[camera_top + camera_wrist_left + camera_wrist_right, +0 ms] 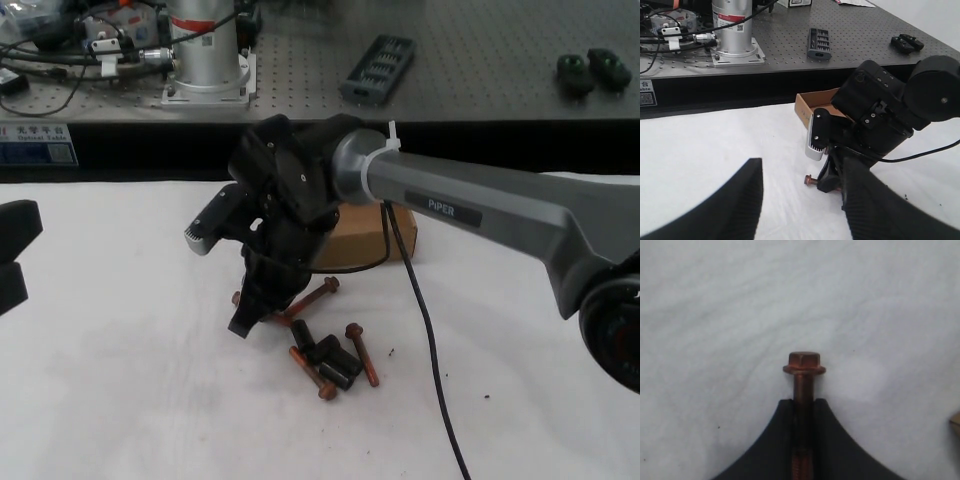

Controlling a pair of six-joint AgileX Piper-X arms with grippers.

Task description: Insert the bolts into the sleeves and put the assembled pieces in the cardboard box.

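Note:
My right gripper (803,402) is shut on a copper-coloured bolt (804,365); the hex head sticks out past the fingertips, just over the white cloth. In the high view this gripper (250,315) points down at the left end of a small pile. The pile holds three more bolts (362,352) and several short black sleeves (335,360). The cardboard box (375,235) stands right behind that arm's wrist, and its open top shows in the left wrist view (812,102). My left gripper (10,255) is raised well above the table on the left, open (800,170) and holding nothing.
The right arm's black cable (430,340) trails across the cloth toward the front. Behind the cloth runs a perforated metal bench with a metal post (205,50), a black rack (378,68) and two dark knobs (592,70).

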